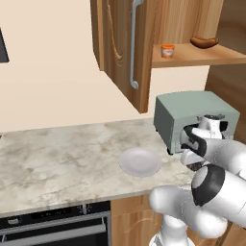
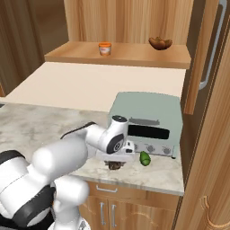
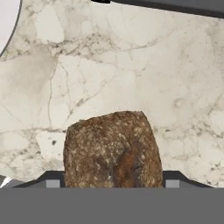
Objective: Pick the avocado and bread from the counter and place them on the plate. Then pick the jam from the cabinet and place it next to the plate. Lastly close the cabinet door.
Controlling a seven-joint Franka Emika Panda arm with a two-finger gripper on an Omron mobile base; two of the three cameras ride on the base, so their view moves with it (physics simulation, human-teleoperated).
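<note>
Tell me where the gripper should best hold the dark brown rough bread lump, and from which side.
Probably from above, across the two flat sides of the dark brown rough bread lump: it lies low on the marbled stone counter, and the gripper fingers already flank it there.

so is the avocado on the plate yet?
No, the avocado lies on the counter by the toaster oven; the plate is bare.

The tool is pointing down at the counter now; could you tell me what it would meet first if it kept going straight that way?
The tool already has the bread between its fingertips, so the bread comes first, with the counter right beneath it.
</note>
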